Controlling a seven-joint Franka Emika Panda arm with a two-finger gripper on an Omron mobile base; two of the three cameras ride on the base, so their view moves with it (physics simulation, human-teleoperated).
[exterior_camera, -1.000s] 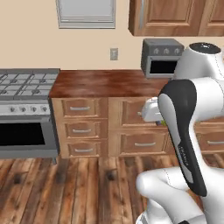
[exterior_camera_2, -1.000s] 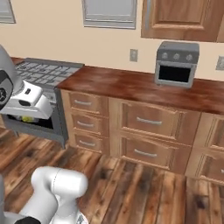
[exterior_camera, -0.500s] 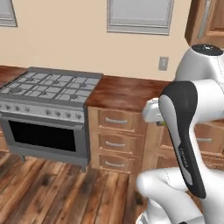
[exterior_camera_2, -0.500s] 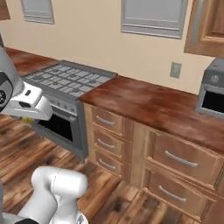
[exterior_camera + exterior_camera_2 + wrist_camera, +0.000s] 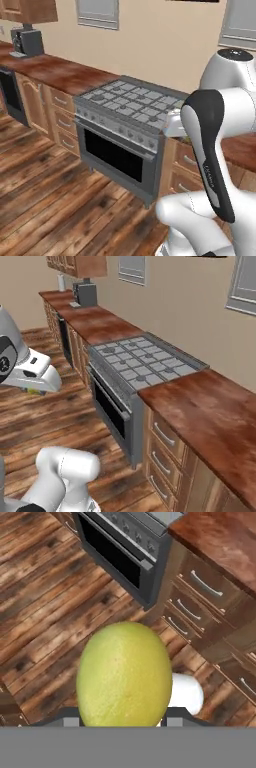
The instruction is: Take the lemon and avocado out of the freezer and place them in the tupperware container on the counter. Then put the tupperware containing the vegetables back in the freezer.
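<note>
We hold the lemon [image 5: 124, 674] in the gripper [image 5: 122, 719], clamped between the two fingers, high over the wooden floor [image 5: 45, 602]. It is a round yellow-green fruit with fine pitted skin; we judge it light, firm and a little slippery, so a grip across its widest part is safest. Beyond the hand is the grey stove [image 5: 125, 547] with its dark oven door, and beside it the glossy reddish counter [image 5: 220, 542] over drawers with silver handles
</note>
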